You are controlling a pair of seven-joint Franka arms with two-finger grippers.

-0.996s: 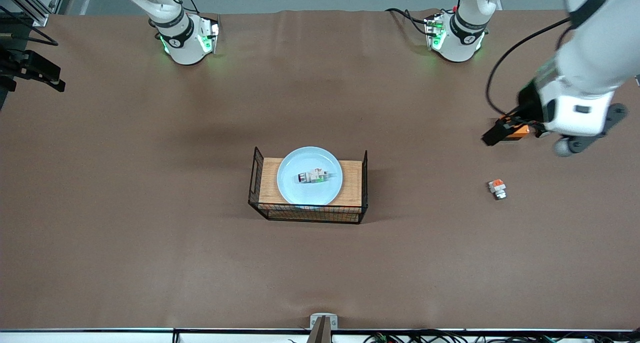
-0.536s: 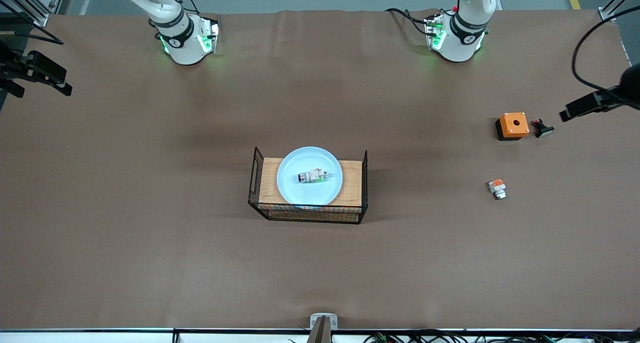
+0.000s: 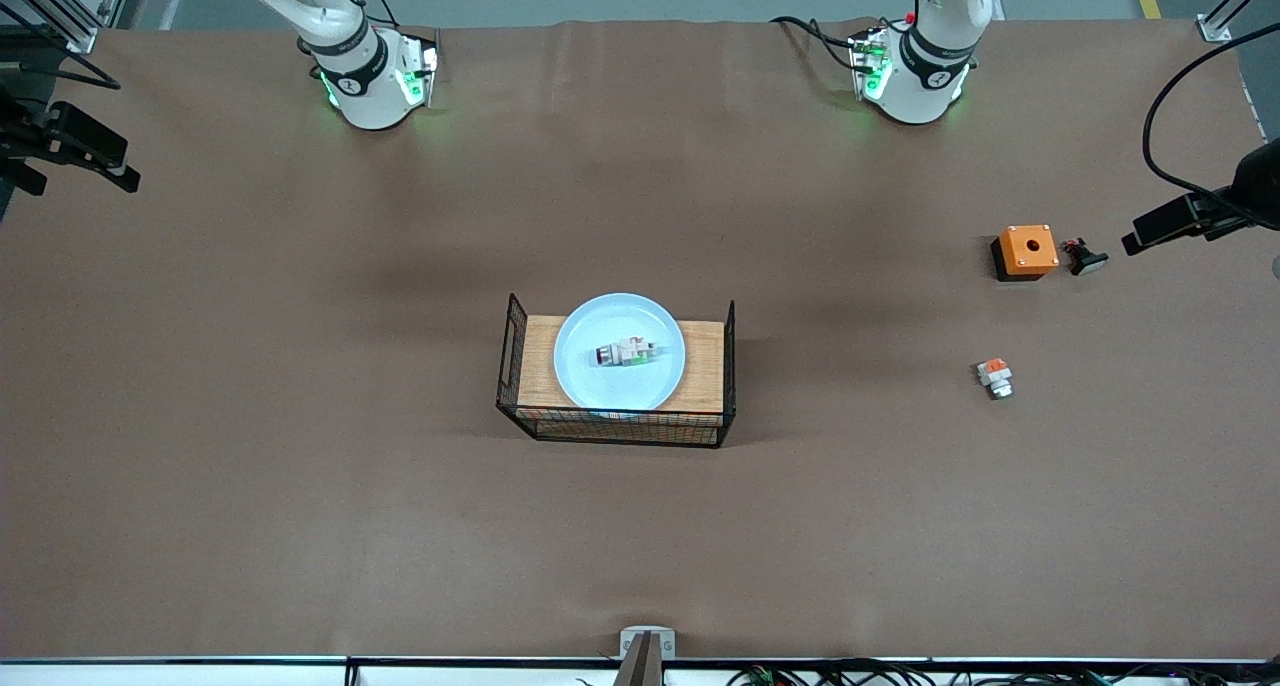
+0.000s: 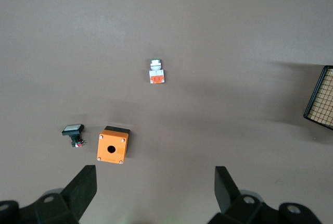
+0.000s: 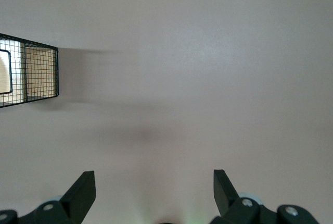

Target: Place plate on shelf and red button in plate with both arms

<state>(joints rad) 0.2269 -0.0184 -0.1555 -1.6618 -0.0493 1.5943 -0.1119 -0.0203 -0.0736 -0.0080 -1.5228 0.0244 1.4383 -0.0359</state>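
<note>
Plate [image 3: 619, 351] sits on the wire rack's [image 3: 617, 426] wooden top with the red button [image 3: 626, 353] lying at its centre. My left gripper [image 4: 156, 193] and right gripper [image 5: 154, 193] both hang released over bare surface [image 3: 300, 526]; placing looks finished, so next I just retreat.

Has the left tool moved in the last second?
Yes. The left tool was over the orange box; it has pulled back off the left arm's end of the table.
</note>
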